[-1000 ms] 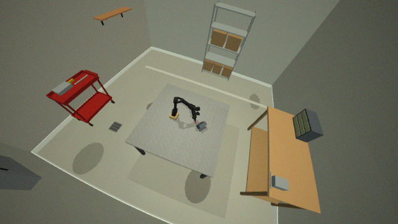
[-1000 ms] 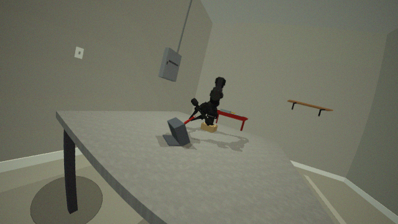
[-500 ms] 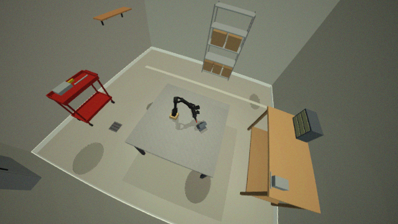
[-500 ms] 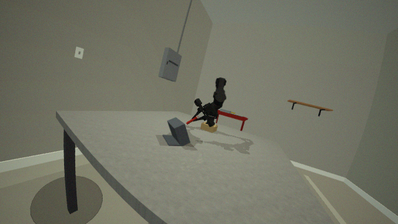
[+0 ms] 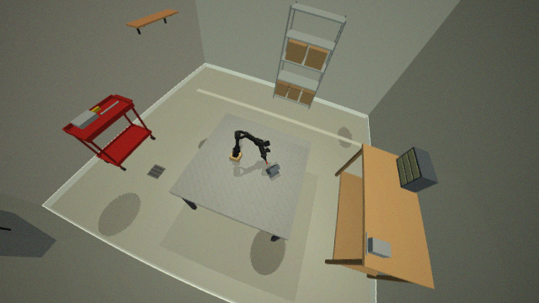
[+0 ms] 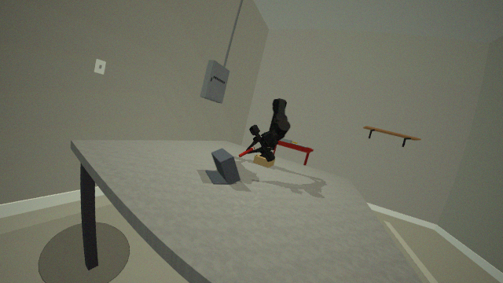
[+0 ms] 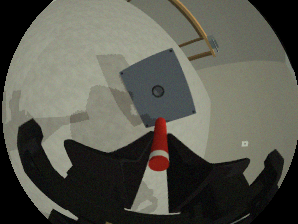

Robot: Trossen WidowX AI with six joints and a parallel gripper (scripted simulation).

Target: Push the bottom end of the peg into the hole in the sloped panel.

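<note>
A round red peg (image 5: 266, 162) (image 6: 247, 152) (image 7: 160, 134) with a white band is held tilted, its free end pointing toward the sloped panel. The blue-grey sloped panel (image 5: 274, 169) (image 6: 225, 163) (image 7: 175, 75) stands on the table (image 5: 227, 189) (image 6: 275, 228) with one round hole (image 7: 158, 91) in its face. My gripper (image 5: 265, 157) (image 6: 253, 150) (image 7: 160, 136) is shut on the peg. In the wrist view the peg's far end shows just below the hole, over the panel's lower edge. In the exterior view the peg is outside the panel, with a gap between them. The hole is hidden in the top and exterior views.
The arm's tan base block (image 5: 236, 156) (image 6: 263, 160) sits on the table behind the gripper. Off the table stand a red cart (image 5: 126, 143), a wooden workbench (image 5: 392, 219) and a shelf rack (image 5: 309, 39). Arm shadows fall across the table beside the panel.
</note>
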